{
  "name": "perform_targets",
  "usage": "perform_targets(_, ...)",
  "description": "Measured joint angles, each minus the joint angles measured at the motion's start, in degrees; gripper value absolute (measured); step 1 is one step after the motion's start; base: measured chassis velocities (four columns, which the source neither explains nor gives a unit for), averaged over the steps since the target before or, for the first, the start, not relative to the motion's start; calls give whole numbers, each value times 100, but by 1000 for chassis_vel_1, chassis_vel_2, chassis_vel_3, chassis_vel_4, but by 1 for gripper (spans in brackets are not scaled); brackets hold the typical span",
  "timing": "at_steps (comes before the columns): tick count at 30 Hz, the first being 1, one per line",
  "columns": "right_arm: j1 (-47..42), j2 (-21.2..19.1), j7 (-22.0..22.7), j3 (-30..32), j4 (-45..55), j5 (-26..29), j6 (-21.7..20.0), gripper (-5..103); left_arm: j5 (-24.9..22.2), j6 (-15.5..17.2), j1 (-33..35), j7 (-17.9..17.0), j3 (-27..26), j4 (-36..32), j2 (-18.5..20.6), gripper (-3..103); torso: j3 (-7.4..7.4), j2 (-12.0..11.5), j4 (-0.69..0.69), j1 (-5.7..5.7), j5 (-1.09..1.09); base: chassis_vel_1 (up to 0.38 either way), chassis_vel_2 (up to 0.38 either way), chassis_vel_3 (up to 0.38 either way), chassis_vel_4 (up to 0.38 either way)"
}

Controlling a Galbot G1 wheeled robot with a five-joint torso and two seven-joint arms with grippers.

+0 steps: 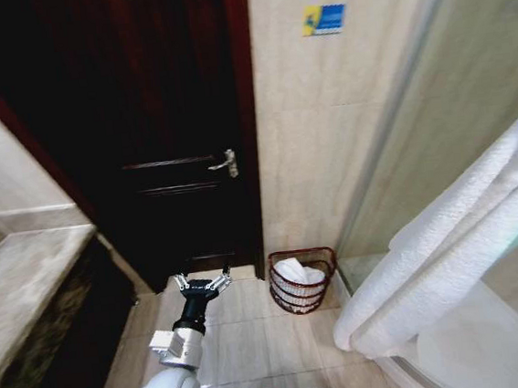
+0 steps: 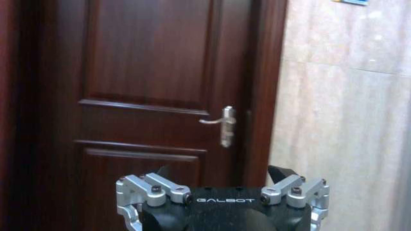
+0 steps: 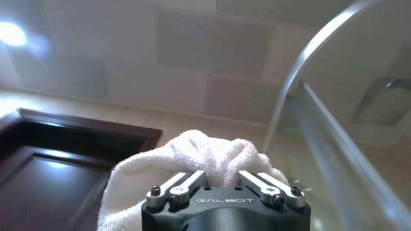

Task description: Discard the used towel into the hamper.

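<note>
So the robot was in a tiled bathroom facing a dark wooden door point(image 1: 165, 120) with a metal handle point(image 1: 226, 164). The hamper point(image 1: 301, 282) sat on the floor tiles right by the door frame, against the beige wall, and it already had something white bunched up inside it.

The left gripper point(image 1: 202, 282) was held out well above the floor, just left of the hamper and not touching it, fingers spread wide with nothing between them. From the left wrist camera you could see those spread fingers point(image 2: 152, 187) pointing straight at the door, handle in plain sight.

The right gripper point(image 3: 222, 180) was the one with the goods: its fingers were clamped down on a bunched-up white towel point(image 3: 199, 156), which puffed out ahead of the fingers and hung down one side. That camera was angled up at wall tiles, the top of the door frame and a curved glass shower panel point(image 3: 321, 86).

In the head view, a big fold of white towel point(image 1: 464, 229) draped across the right side, well above and to the right of the hamper. A marble counter point(image 1: 20, 281) ran along the left.
</note>
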Motion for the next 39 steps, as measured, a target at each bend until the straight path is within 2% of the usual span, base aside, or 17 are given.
perform_targets(5, 49, -36, -162, -94, 0, 23, 241, 9, 0, 0, 0, 0, 0, 0, 0, 100, 0, -1, 2, 0, -1, 84, 81, 100, 86)
perform_targets(11, 43, 9, -386, -141, 0, 23, 405, 9, 0, 0, 0, 0, 0, 0, 0, 100, 0, -1, -2, 0, 1, 0, 0, 0, 0)
perform_targets(23, 110, 181, -458, -850, 0, -217, 171, 9, 0, 0, 0, 0, 0, 0, 0, 100, 0, -1, 0, 0, 1, 0, 0, 0, 0)
perform_targets(39, 344, -67, -356, -885, 0, -147, -19, 9, 0, 0, -1, 0, 0, 0, 0, 100, 0, -2, 0, 1, 0, -89, 95, 90, -92)
